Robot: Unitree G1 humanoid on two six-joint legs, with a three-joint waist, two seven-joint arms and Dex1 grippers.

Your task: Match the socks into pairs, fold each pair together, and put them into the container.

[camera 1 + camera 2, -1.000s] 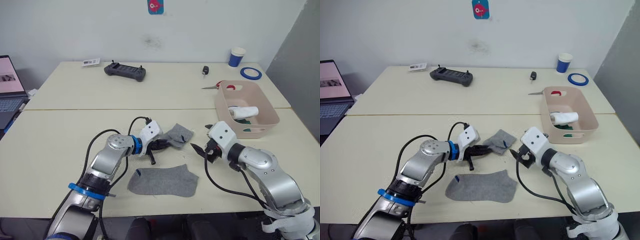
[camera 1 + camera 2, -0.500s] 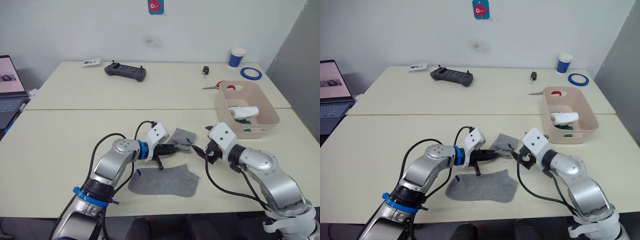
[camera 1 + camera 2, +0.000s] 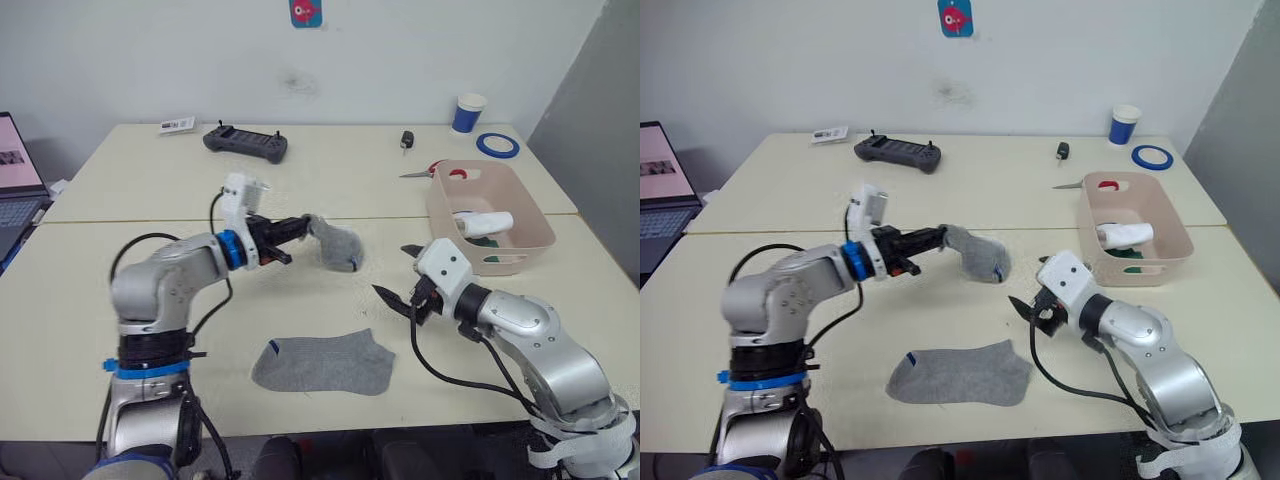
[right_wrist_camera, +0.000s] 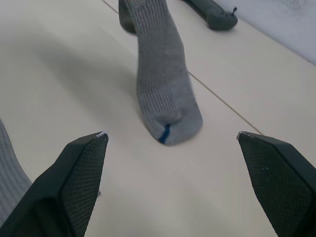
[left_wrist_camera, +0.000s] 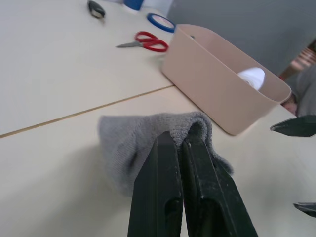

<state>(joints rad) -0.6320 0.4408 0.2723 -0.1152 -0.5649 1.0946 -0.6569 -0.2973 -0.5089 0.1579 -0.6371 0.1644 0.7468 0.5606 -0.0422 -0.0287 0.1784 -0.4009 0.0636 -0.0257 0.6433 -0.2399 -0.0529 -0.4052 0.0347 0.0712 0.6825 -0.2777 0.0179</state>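
My left gripper is shut on a grey sock, holding it in the air over the middle of the table; the sock hangs down from the fingers. A second grey sock lies flat near the table's front edge. My right gripper stands open to the right of the hanging sock and touches nothing; its wrist view shows the hanging sock between its spread fingers. The pink-beige container sits at the right and holds a white sock over something dark green.
A black controller, a small card, a key fob, red-handled scissors, a blue tape roll and a blue-white cup lie on the far table half. A laptop stands at the left edge.
My left gripper has lifted the grey sock off the table and carried it up and away from me. My right gripper has stayed open and near its place.
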